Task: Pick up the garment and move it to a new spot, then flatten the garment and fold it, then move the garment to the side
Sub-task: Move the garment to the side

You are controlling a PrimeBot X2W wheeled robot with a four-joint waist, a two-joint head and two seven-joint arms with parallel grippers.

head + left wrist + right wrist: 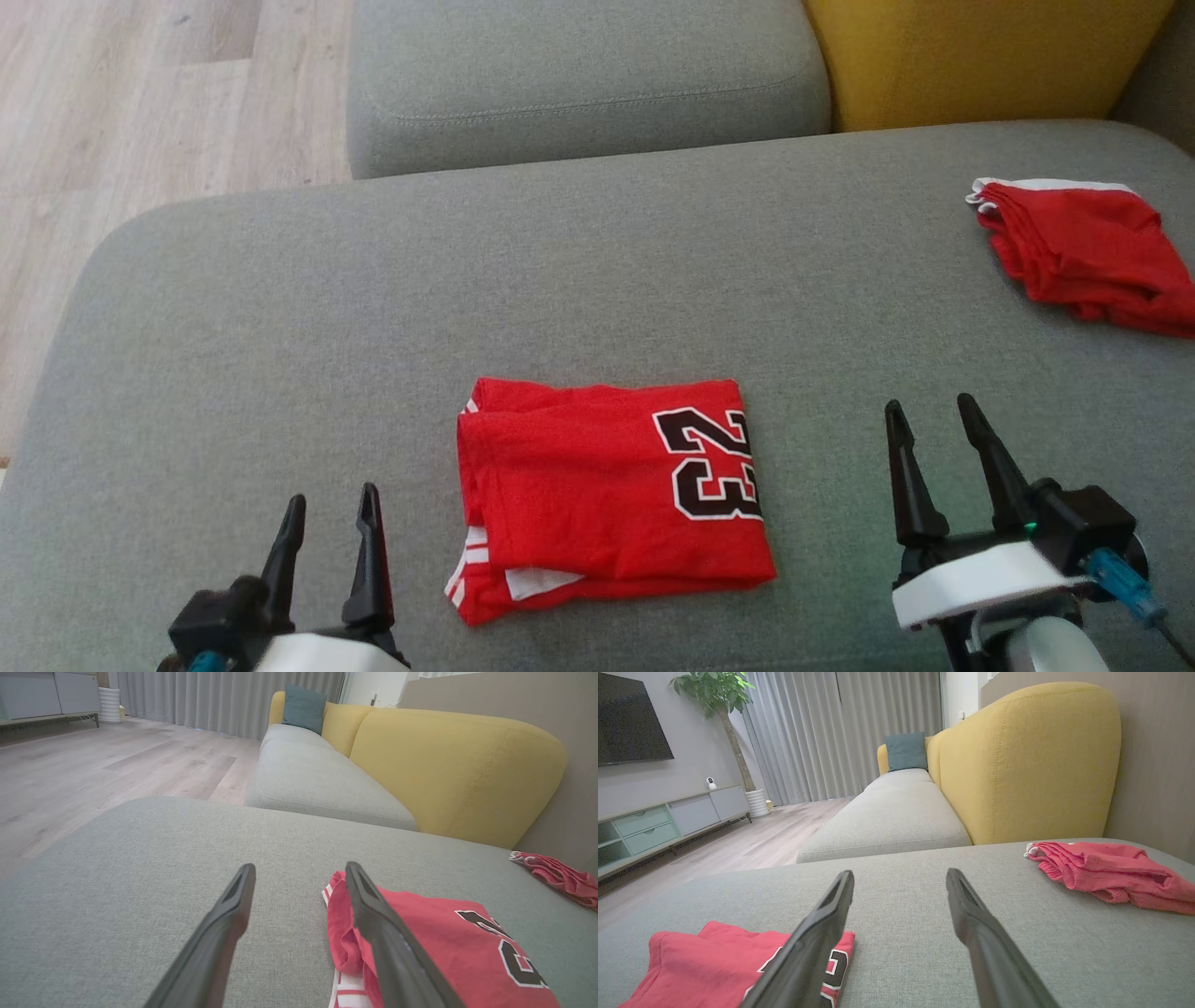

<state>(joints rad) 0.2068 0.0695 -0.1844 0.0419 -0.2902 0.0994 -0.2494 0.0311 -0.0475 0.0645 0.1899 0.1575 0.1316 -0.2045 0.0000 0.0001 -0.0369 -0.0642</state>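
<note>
Left fingers [370, 551], right fingers [907, 481] spread wide, empty.

Entry, as we look along our right gripper [900, 873]: jaws wide apart, holding nothing. On the grey seat [906, 933] we list one folded red garment [710, 961] with a black-and-white number, lower left, its corner behind one finger; a second red garment [1106, 872], crumpled, far right, well apart. Behind: yellow backrest [1031, 760], teal pillow [905, 751], grey curtains [840, 732], potted plant [714, 693], television [630, 718], low cabinet [658, 821]

Living room: sofa [1017, 760], television [630, 718].
</note>
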